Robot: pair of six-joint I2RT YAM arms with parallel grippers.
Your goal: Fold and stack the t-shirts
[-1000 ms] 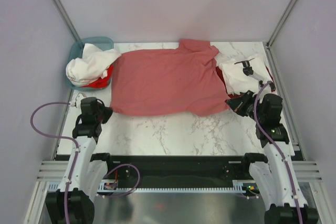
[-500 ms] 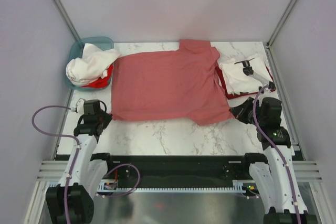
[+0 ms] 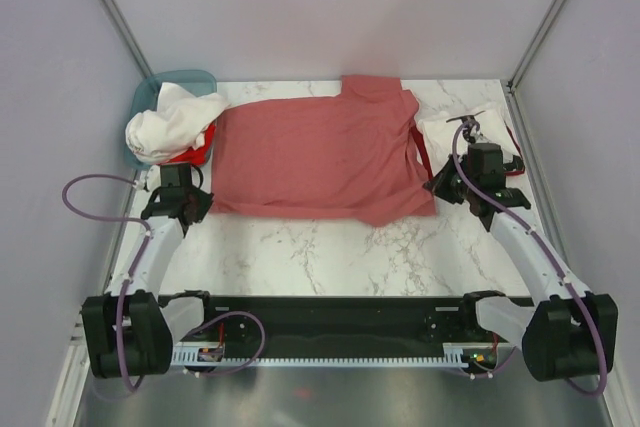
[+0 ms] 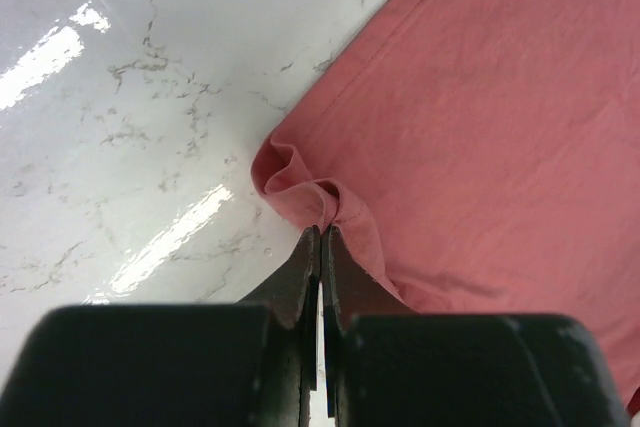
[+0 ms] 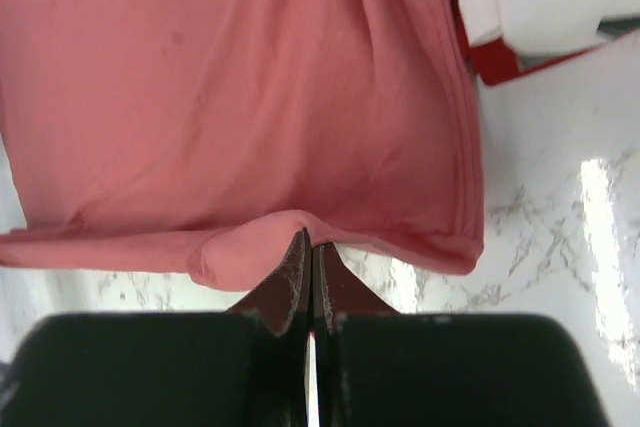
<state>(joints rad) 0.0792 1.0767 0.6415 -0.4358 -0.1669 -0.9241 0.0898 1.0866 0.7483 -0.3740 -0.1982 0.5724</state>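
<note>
A salmon-red t-shirt (image 3: 315, 152) lies spread flat across the back half of the marble table. My left gripper (image 3: 203, 204) is shut on its near left corner, and the pinched cloth (image 4: 310, 202) bunches at the fingertips. My right gripper (image 3: 432, 187) is shut on the near right hem, where the cloth (image 5: 300, 227) rises into a small fold. A white t-shirt with a black mark (image 3: 455, 142) lies folded on a red one (image 5: 500, 67) at the right. More white and red shirts (image 3: 170, 127) fill the basket.
A teal plastic basket (image 3: 150, 97) stands at the back left corner. Grey walls and metal posts enclose the table on three sides. Bare marble (image 3: 330, 252) runs along the near edge in front of the shirt.
Both arms have moved away from me with the shirt's near edge. The near hem now lies further back and straighter. The right arm has swung furthest, up beside the folded white shirt.
</note>
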